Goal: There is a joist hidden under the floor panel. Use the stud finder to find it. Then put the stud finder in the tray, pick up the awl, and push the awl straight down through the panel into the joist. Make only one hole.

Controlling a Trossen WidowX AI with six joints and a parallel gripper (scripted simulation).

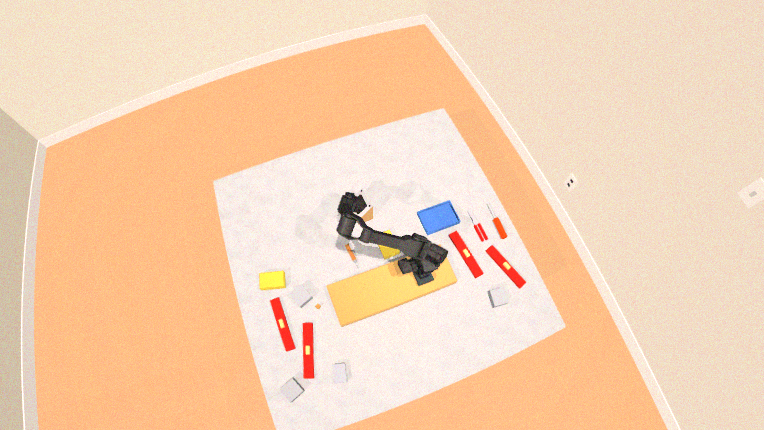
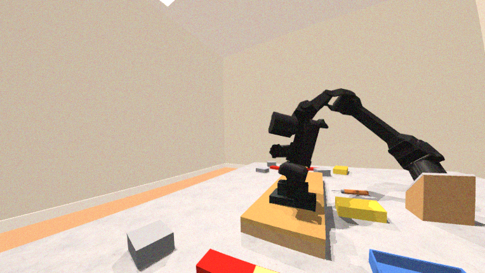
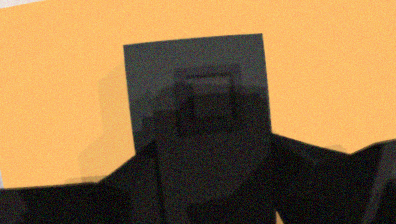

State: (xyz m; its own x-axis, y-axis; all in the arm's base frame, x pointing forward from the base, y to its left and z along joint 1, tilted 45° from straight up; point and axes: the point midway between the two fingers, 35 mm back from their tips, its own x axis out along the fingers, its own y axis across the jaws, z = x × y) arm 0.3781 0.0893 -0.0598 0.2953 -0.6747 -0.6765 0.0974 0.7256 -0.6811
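My gripper point(image 1: 418, 269) point(image 2: 292, 185) point(image 3: 205, 142) is shut on the dark stud finder point(image 1: 425, 279) point(image 2: 293, 200) point(image 3: 195, 56). The stud finder is flat over the right part of the orange-tan floor panel point(image 1: 363, 301) point(image 2: 268, 211) point(image 3: 325, 65) in the top view, on the panel or just above it; I cannot tell which. Its small square window looks dark in the wrist view. The awl point(image 1: 350, 252) point(image 2: 355, 192), with an orange-brown handle and a thin shaft, lies beside the panel. The blue tray point(image 1: 438, 217) point(image 2: 417, 265) stands further up the picture than the panel's right end in the top view. The joist is hidden.
A yellow block point(image 1: 388, 249) point(image 2: 361, 209) lies under the arm near the panel. A brown wedge point(image 1: 368, 214) point(image 2: 448, 200) is near the arm's base. Red levels point(image 1: 465, 261) point(image 1: 308, 363), thin-shafted tools point(image 1: 499, 228) and grey blocks point(image 1: 497, 297) point(image 2: 150, 240) lie around.
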